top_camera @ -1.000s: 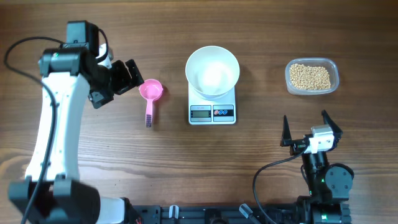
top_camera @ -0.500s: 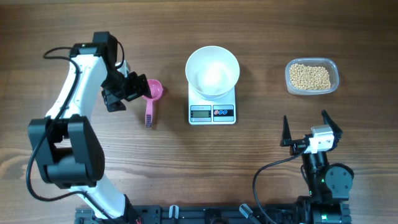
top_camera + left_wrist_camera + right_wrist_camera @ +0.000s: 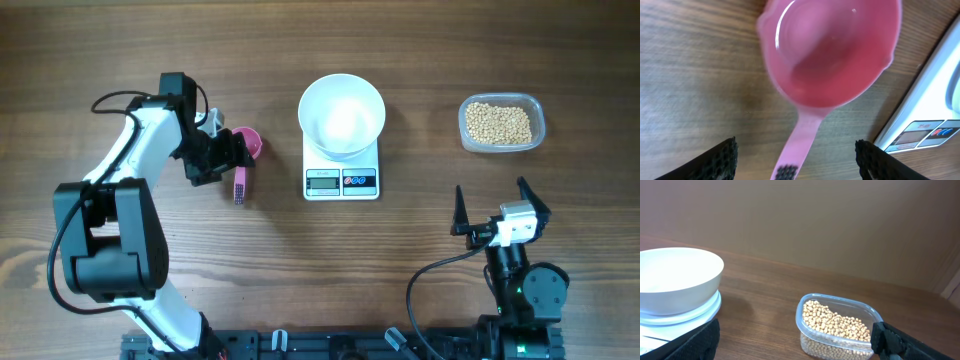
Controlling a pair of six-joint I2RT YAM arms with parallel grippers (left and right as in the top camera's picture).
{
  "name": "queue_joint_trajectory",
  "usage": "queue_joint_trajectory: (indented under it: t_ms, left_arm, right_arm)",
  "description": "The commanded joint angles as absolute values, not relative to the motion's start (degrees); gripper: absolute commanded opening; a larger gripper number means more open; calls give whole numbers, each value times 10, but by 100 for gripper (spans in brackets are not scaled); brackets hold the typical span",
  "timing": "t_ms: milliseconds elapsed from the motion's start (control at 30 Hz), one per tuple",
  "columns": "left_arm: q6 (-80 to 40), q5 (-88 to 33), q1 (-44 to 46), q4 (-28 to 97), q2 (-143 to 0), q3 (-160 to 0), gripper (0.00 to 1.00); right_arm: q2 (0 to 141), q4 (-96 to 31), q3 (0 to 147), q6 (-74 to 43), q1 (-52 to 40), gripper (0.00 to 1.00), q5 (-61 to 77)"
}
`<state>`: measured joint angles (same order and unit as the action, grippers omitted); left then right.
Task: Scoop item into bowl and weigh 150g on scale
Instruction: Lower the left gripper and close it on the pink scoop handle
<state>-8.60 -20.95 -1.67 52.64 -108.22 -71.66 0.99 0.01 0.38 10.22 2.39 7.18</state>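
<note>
Pink plastic scoop [image 3: 825,55] left of flat white scale [image 3: 341,181] | our left gripper [image 3: 797,162] gapes astride its handle | round white bowl [image 3: 342,115] on scale | tan beans [image 3: 499,123] in clear tub [image 3: 537,128], scale's right | our right gripper [image 3: 490,187] gapes empty

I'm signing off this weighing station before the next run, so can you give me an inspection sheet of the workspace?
Surface: wooden table, no spills seen.
Job's things: white bowl sits empty on the scale; beans lie in a clear tub at the right; pink scoop lies empty left of the scale.
Clutter: nothing seen.
Grippers: left gripper open, low over the scoop, a finger on either side of its handle; right gripper open, holding nothing, near the table's front edge.
Cables: black cable loops by the right arm's base; another cable arcs off the left arm.
Surroundings: plain brown wall behind the table.
</note>
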Motion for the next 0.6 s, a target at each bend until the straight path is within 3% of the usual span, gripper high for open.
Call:
queue_joint_trajectory:
  t_ms: [0, 67, 167, 567]
  left_arm:
    - [-62, -231, -18, 502, -1091, -690, 77]
    - [-62, -231, -18, 494, -1093, -685, 74]
    - [-62, -231, -18, 488, -1097, -685, 60]
    - [-61, -251, -18, 473, -1127, -685, 54]
  right_arm:
    - [4, 3, 3, 104, 21, 100, 64]
    - [4, 3, 3, 104, 21, 100, 64]
    - [4, 3, 3, 104, 21, 100, 64]
    - [4, 3, 3, 104, 21, 100, 64]
